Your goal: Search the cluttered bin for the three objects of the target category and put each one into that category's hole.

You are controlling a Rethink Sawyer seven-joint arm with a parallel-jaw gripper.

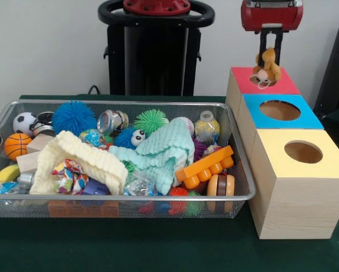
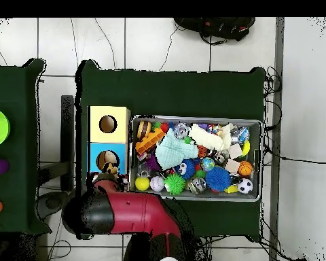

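My gripper (image 1: 270, 55) hangs from the red arm at the top right, shut on a small tan-brown plush toy (image 1: 266, 68) with a pale muzzle. The toy dangles just above the round hole (image 1: 261, 81) in the red-topped box (image 1: 282, 86), partly covering it. The wire mesh bin (image 1: 124, 102) lies to the left, full of mixed toys. No other plush animal is clearly visible in it. In the overhead view the arm (image 2: 135, 214) covers the red-topped box, and the bin (image 2: 193, 119) lies to its right.
The blue-topped box (image 1: 279, 110) and yellow-topped box (image 1: 302, 152) stand in a row in front of the red one. The bin holds blue (image 1: 73, 116) and green (image 1: 150, 120) spiky balls, cream (image 1: 78, 156) and mint (image 1: 161, 150) knitted cloths, and an orange brick (image 1: 206, 164).
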